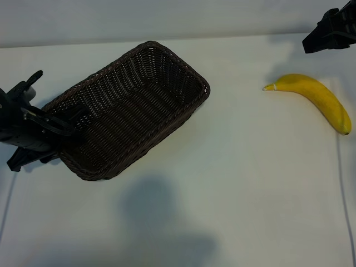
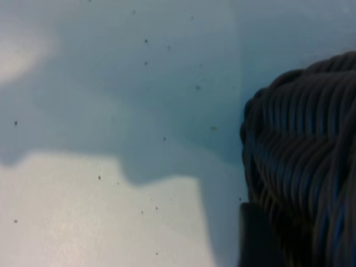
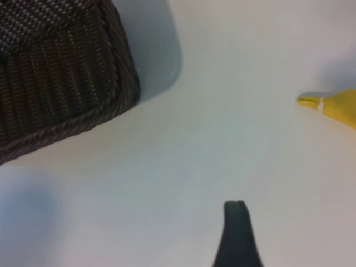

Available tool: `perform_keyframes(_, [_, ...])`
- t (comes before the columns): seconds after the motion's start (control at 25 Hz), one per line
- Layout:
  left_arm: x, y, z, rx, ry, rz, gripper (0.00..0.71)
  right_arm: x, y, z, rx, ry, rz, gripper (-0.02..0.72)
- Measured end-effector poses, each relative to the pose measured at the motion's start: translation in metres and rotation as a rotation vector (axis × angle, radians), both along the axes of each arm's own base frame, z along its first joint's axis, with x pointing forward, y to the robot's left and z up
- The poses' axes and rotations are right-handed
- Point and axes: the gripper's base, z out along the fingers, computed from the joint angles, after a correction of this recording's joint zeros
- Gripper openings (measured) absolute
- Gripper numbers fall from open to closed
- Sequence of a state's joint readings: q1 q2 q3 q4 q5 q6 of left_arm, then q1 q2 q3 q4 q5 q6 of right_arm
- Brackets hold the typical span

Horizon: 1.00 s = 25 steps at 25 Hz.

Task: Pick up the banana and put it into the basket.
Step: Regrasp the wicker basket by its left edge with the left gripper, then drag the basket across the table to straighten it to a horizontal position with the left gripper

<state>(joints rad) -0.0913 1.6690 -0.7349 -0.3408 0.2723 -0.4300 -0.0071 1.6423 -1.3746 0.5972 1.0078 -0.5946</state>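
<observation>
Your left pincer (image 1: pixel 62 129) sits at the basket's (image 1: pixel 130 108) short end on the left side of the exterior view. Its dark fingers reach over the wicker rim there, one lying along the inside of the weave, but you cannot tell whether they are clenched on the rim or only set around it. From the left wrist view you see the basket's rounded woven corner (image 2: pixel 303 161) close up, with a dark finger (image 2: pixel 257 236) just beside it and bare worktop (image 2: pixel 111 211) spreading out on the other side.

Your right pincer (image 1: pixel 329 30) hangs at the top right corner of the exterior view, released and grasping nothing, well apart from the basket. In the right wrist view one dark fingertip (image 3: pixel 237 233) pokes into the picture over bare worktop, touching nothing.

The banana (image 1: pixel 315 98) lies flat on the white worktop (image 1: pixel 233 189) on the right side, below the right pincer and clear of it. Its pale stem tip points toward the basket and its far end curves away toward the right edge. The right wrist view catches only that stem end (image 3: pixel 328 104).

The basket rests on the worktop at a slant, its long side running from lower left to upper right, and nothing lies in it. The banana and the basket are well apart, with open worktop between them.
</observation>
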Motion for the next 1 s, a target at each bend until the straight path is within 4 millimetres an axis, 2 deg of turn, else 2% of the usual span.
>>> perform_keyframes(0.16, [0.001,0.0,0.0,-0.004,-0.008,0.009,0.163,0.0,0.0,0.0,0.0,0.0,0.0,0.522])
perform_keyframes(0.68, [0.004,-0.001,0.003,0.01,-0.023,-0.062,0.156,0.0,0.0,0.0,0.0,0.0,0.0,0.522])
perform_keyframes(0.88, [0.021,-0.007,0.024,0.011,-0.065,-0.183,0.156,0.0,0.0,0.0,-0.007,0.003,0.004,0.522])
perform_keyframes(1.0, [0.038,-0.011,0.045,0.002,-0.128,-0.238,0.156,-0.001,-0.001,-0.001,-0.017,0.008,0.008,0.522])
